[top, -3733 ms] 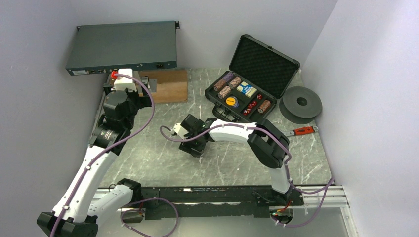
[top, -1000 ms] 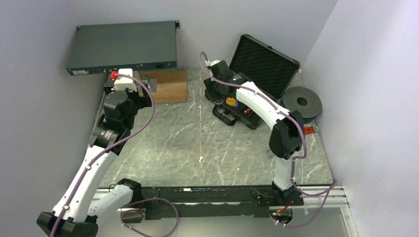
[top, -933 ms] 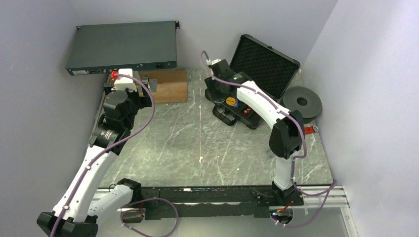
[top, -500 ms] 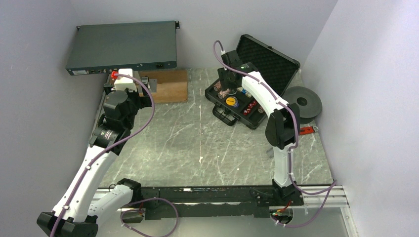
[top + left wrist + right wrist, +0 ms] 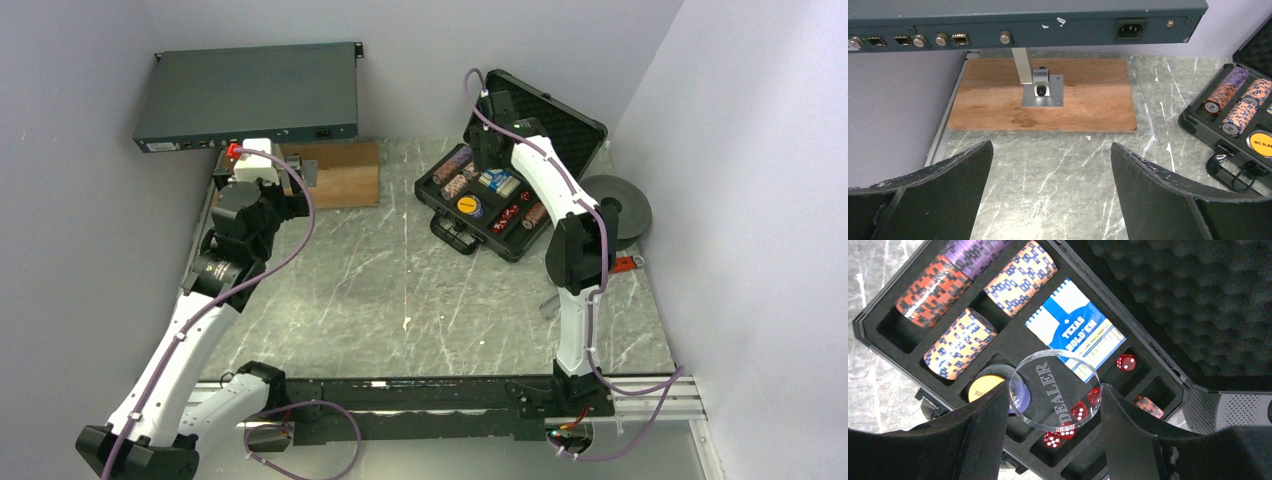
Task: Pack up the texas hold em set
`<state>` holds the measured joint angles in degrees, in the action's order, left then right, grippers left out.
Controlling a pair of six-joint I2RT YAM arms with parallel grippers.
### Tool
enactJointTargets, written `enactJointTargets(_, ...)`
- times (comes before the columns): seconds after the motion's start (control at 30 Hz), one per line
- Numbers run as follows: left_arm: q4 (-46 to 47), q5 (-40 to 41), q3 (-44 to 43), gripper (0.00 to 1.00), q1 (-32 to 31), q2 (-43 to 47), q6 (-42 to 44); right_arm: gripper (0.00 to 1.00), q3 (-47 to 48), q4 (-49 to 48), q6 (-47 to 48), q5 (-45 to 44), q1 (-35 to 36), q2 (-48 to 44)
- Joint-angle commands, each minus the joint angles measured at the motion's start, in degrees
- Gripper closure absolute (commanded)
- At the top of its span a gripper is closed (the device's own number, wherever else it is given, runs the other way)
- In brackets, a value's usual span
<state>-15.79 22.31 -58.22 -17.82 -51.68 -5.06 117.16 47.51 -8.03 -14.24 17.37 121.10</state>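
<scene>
The black case (image 5: pixel 449 226) lies open at the back right, its foam lid (image 5: pixel 560 120) raised. Its tray (image 5: pixel 1013 337) holds striped chip rolls (image 5: pixel 960 342), a blue-white card box (image 5: pixel 1075 330), red dice (image 5: pixel 1125 361) and a yellow button (image 5: pixel 983 387). My right gripper (image 5: pixel 1055 390) hovers above the tray, shut on a clear round disc marked DEALER (image 5: pixel 1048 375). In the top view that right gripper (image 5: pixel 487 140) is near the lid. My left gripper (image 5: pixel 1052 150) stands open and empty above the table, facing the wooden board (image 5: pixel 1083 100).
A flat grey rack box (image 5: pixel 250 95) leans at the back left above the wooden board (image 5: pixel 340 175). A black round disc (image 5: pixel 610 205) and a red-handled tool (image 5: pixel 625 265) lie to the right of the case.
My right arm has swung from the table's middle to the case and on toward its lid, carrying the clear disc. The left arm has barely moved.
</scene>
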Motion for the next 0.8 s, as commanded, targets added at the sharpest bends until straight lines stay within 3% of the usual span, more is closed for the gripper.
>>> enactJointTargets(0.0,0.5,-1.1,-2.5,0.06,0.2,-0.6,-0.9,1.00,3.2,-1.5,-0.6,1.2,-1.6,0.9)
enactJointTargets(0.77,0.1,-1.7,-2.8,0.06,0.2,-1.3,-1.1,1.00,8.0,-2.2,0.2,5.2,-6.2,10.0)
